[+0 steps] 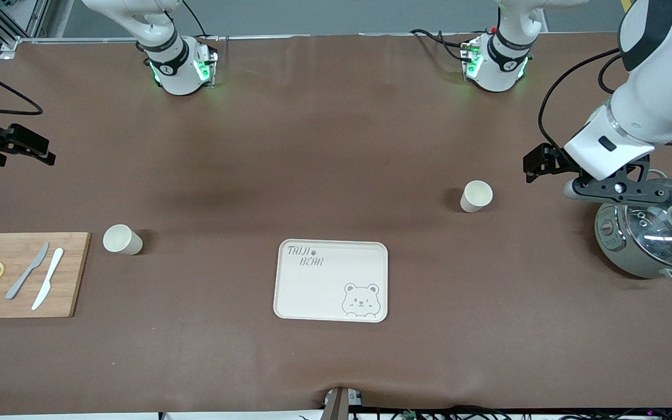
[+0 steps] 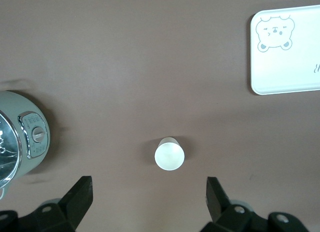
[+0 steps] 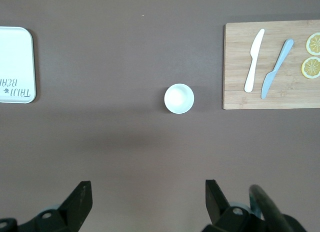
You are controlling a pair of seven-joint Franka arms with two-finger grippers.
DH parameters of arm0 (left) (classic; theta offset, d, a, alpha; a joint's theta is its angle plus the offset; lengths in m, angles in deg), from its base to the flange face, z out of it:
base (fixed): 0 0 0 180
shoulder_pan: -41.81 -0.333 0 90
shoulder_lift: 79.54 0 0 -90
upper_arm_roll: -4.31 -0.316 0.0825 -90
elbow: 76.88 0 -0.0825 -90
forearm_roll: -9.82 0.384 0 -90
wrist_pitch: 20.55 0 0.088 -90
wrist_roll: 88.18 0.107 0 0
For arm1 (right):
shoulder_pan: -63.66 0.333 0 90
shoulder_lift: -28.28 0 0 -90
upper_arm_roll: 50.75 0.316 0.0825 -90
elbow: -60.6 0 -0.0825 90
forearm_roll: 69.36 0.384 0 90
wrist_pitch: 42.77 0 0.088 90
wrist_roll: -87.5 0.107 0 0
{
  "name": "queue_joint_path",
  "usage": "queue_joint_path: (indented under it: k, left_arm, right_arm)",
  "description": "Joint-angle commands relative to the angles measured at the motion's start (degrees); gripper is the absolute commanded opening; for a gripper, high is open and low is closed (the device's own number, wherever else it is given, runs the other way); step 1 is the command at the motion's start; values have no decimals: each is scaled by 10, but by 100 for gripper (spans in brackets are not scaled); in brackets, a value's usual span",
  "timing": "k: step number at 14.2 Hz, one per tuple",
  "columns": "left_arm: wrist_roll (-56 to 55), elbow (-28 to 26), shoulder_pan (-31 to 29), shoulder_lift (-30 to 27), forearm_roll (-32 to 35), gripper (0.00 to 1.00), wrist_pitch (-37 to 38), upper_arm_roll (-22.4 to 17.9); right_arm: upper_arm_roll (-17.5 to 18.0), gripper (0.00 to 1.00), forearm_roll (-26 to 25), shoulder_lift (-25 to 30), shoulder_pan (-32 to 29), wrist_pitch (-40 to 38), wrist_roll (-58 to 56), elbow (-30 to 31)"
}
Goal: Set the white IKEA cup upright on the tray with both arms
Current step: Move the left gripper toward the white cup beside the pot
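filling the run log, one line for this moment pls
left gripper open over table near pot | right gripper open | two cups upright on table | tray bare

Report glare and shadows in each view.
Front view: green base lights glow on the table, a dark shadow patch lies above the tray, and the pot's glass lid reflects light. Left wrist view: the cup looks washed out. Right wrist view: even light, soft cup shadow.
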Motion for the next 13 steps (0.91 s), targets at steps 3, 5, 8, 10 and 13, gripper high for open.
queue_joint_path:
  k: [3,5,8,10,13]
  left_arm:
    - [8,9,-7,3,3,100,9,4]
    - [8,8,-2,1,4,100,9,4]
    - [20,8,-3,3,-10,100,8,8]
    - [6,4,-2,7,-49,100,3,9]
    - [11,1,-6,3,-58,100,-4,9]
  right_arm:
    - [-5,100,8,7,1,1,-5,5]
    - [-5,100,8,0,2,-2,-5,2]
    - [-5,100,8,-5,1,-2,-4,-5]
    - [-5,100,7,-19,1,-3,-6,-18]
    - [-5,100,8,-22,-1,-7,-6,-24]
